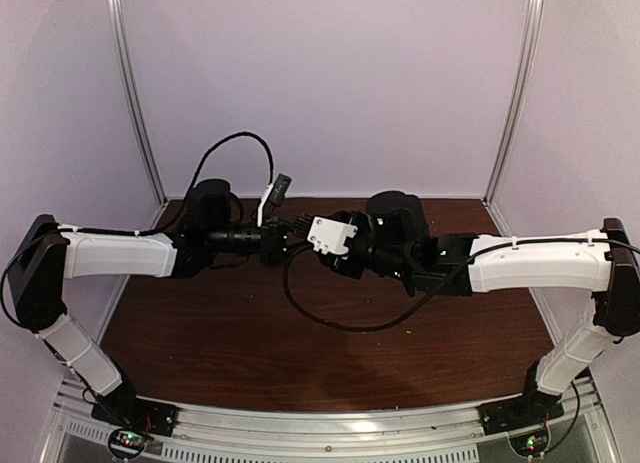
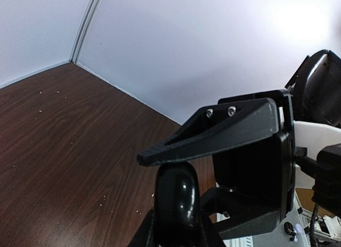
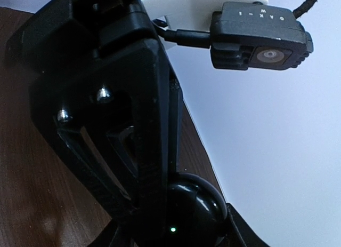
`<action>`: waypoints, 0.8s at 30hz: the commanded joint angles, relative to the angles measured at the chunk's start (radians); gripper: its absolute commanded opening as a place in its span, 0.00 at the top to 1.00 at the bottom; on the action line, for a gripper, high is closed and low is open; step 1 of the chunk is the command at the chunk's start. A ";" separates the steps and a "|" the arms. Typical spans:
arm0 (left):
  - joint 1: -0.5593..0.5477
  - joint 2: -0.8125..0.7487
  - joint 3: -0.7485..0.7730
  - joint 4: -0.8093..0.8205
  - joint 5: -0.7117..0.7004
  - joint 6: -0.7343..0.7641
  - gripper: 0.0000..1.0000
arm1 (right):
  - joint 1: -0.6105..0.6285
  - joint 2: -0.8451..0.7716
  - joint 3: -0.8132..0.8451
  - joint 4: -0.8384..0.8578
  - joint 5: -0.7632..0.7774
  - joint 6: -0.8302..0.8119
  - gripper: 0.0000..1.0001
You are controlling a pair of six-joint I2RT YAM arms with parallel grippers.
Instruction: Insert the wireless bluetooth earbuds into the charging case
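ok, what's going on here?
Both arms are raised over the table, left gripper and right gripper meeting tip to tip mid-air. A glossy black rounded item, apparently the charging case, green light lit, sits between their fingertips; which gripper clamps it is unclear. No earbud can be made out.

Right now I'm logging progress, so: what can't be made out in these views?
- Earbuds: none visible in any view; from the top, the left tool and right tool cover their meeting point.
- Case: left wrist view, bottom edge cuts it off; lid state unclear.
- Glossy black lump: right wrist view, a finger and the bottom edge hide part; case or bud unclear.
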 commanded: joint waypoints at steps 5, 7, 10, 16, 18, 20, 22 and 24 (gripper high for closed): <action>0.003 -0.024 0.017 -0.012 -0.058 0.027 0.73 | -0.001 -0.002 0.026 0.036 0.002 0.033 0.67; 0.013 -0.038 0.007 -0.011 -0.067 0.027 0.63 | -0.016 -0.004 0.024 0.035 -0.010 0.055 0.67; 0.041 -0.078 -0.027 -0.008 -0.095 0.028 0.38 | -0.056 -0.018 0.013 0.040 -0.051 0.101 0.67; 0.121 -0.186 -0.101 -0.032 -0.286 0.037 0.03 | -0.165 0.034 -0.001 0.054 -0.220 0.225 0.67; 0.146 -0.219 -0.118 -0.051 -0.367 0.034 0.02 | -0.204 0.089 0.020 0.051 -0.294 0.286 0.67; 0.165 -0.253 -0.136 -0.064 -0.449 0.022 0.02 | -0.237 0.165 0.066 0.029 -0.360 0.337 0.67; 0.176 -0.279 -0.156 -0.070 -0.501 0.019 0.02 | -0.258 0.246 0.119 0.014 -0.413 0.373 0.67; 0.176 -0.303 -0.169 -0.076 -0.553 0.023 0.02 | -0.268 0.343 0.187 -0.014 -0.449 0.403 0.66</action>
